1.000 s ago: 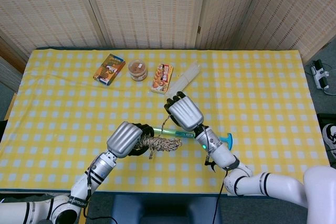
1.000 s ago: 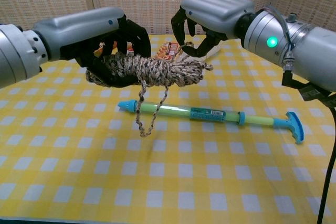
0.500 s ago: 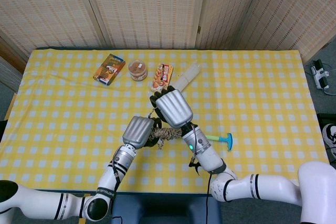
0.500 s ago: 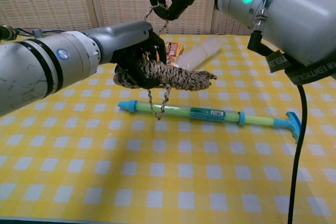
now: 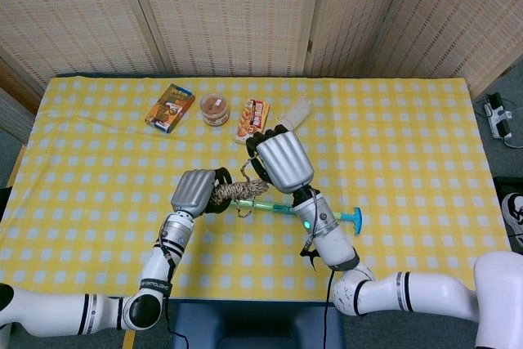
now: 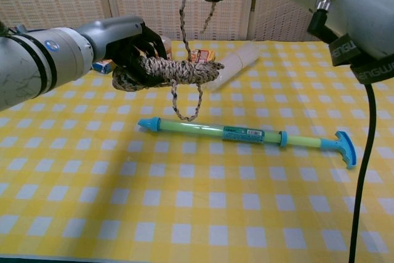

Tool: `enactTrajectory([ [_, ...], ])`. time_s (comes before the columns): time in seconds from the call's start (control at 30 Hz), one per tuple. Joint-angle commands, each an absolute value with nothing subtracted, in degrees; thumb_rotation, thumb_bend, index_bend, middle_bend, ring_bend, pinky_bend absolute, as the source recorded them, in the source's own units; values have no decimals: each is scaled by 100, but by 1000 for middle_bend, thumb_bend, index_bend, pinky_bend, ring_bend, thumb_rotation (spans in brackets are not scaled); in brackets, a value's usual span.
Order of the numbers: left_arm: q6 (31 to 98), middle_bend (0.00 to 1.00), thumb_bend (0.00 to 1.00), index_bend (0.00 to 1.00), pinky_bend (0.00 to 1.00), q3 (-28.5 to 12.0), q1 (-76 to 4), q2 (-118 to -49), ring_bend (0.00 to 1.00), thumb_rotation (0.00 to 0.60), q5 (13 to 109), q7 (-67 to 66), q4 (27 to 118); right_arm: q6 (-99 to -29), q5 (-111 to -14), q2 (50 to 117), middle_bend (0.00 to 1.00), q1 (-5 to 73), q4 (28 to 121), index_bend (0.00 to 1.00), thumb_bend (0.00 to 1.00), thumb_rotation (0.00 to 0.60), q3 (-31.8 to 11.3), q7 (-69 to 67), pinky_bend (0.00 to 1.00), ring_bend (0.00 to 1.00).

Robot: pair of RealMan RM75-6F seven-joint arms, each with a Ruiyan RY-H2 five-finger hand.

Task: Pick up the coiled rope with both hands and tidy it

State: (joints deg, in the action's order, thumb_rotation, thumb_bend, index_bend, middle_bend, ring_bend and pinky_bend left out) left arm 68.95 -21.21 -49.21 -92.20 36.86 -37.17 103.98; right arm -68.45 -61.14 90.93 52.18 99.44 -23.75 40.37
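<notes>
Left hand: I have its fingers wrapped around one end of the coiled rope, holding the bundle in the air above the yellow checked table.
Coiled rope: it hangs level, clear of the cloth, above and just behind the green and blue stick that lies on the table; one loop droops beneath the bundle.
Right hand: raised higher than my left, fingers curled in on a loose strand that I pinch and draw up from the bundle.
Done: the rope is picked up, and both hands are on it.
Left: as I judge it, the tidying; the slack strand and drooping loop need working back into the coil.
</notes>
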Motion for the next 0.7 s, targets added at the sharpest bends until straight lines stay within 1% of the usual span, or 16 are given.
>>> enactTrajectory([
  [0.03,6949,671,582,648,776,-2147,-4945,-9267,660,600,3550,-3650,10316,-6879,-6157,9071,559,5237,10037,668,547,600,-2358,3989,451,547],
  [0.17,7064,673,583,648,781,-2263,-4980,-9361,666,600,3363,-3548,10163,-6927,-6194,9036,559,5261,10240,668,547,600,-2323,3996,451,550],
  [0.37,6994,676,586,648,789,-2577,-4945,-9380,671,600,2964,-3104,10045,-7078,-6499,9088,562,5283,10525,671,547,600,-2090,4132,473,558],
  [0.57,6554,678,590,648,791,-3081,-4702,-9166,672,600,2449,-2161,10161,-7181,-6833,9186,566,5164,10571,676,550,600,-1721,4038,479,559],
  [0.7,6199,678,591,648,791,-3365,-4496,-8893,671,600,2241,-1522,10325,-7303,-7269,9260,569,4990,10505,680,550,600,-1393,3735,480,569],
])
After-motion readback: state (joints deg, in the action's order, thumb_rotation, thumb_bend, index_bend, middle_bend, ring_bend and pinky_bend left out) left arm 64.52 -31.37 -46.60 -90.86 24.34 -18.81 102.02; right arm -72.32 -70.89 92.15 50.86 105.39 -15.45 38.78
